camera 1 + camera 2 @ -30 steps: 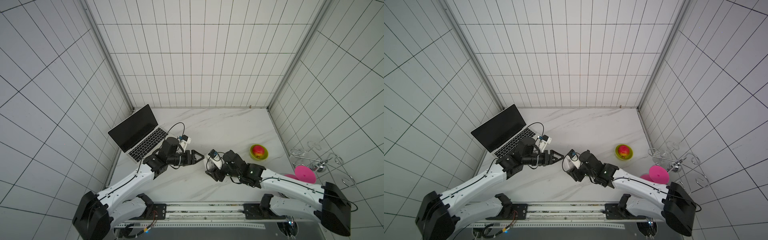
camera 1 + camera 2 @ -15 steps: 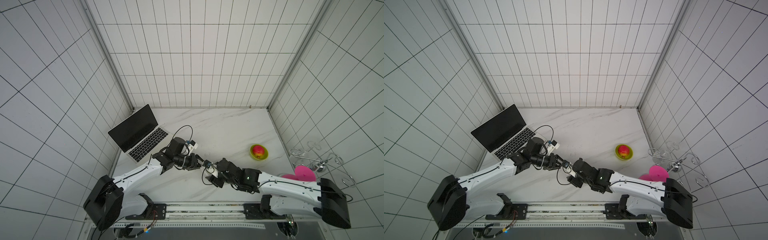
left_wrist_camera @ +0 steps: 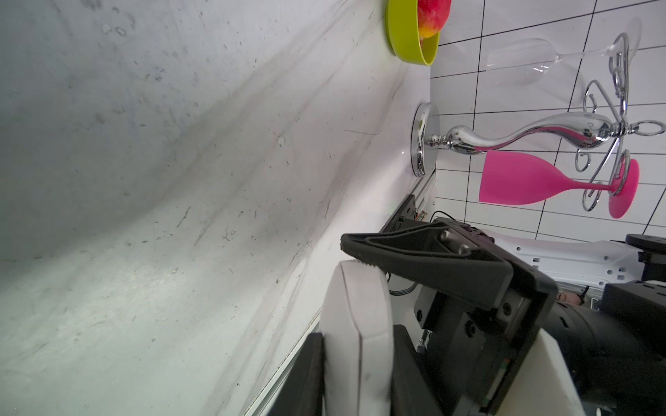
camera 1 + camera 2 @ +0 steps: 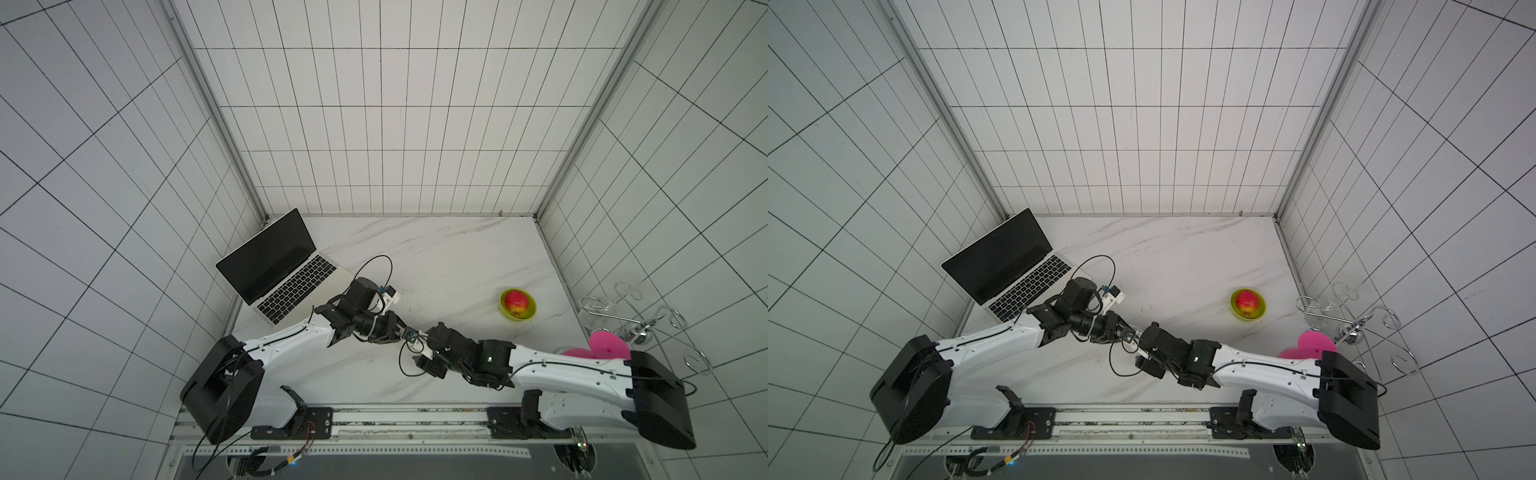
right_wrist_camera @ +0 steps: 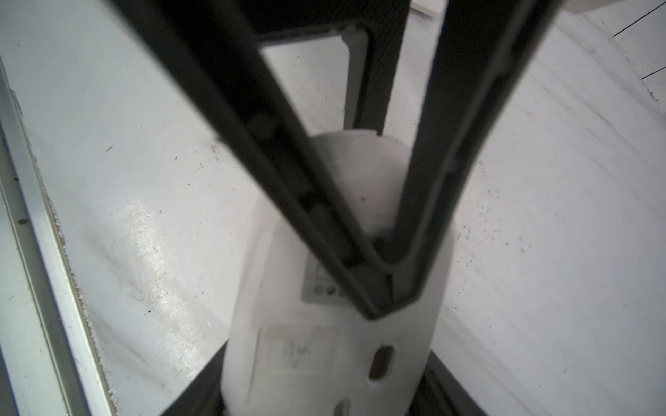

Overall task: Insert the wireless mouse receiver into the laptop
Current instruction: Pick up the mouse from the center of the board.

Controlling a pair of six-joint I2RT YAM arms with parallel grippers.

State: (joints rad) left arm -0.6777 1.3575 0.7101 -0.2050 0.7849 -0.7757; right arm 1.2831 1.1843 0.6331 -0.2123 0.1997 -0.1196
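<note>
The laptop [image 4: 291,282] [image 4: 1017,274] stands open at the back left, its dark screen facing the table. My right gripper [image 4: 428,349] [image 5: 320,389] is shut on the two sides of a white mouse [image 5: 324,342] and holds it off the table, underside towards its camera. My left gripper [image 4: 405,330] [image 3: 356,335] meets it head-on. In the left wrist view the mouse [image 3: 356,324] stands edge-on between the left fingers, which lie against both flat faces. One black left finger [image 5: 288,144] crosses the underside. I cannot pick out the wireless mouse receiver in any view.
A green bowl [image 4: 517,305] holding a red fruit sits right of centre. At the right edge, a chrome glass rack [image 4: 631,320] carries a pink glass [image 4: 606,345] and a clear one [image 3: 522,61]. The mounting rail [image 4: 374,415] runs along the front.
My left arm has come down a little at the mouse, and its jaws have narrowed around it. The right arm has lowered the mouse slightly.
</note>
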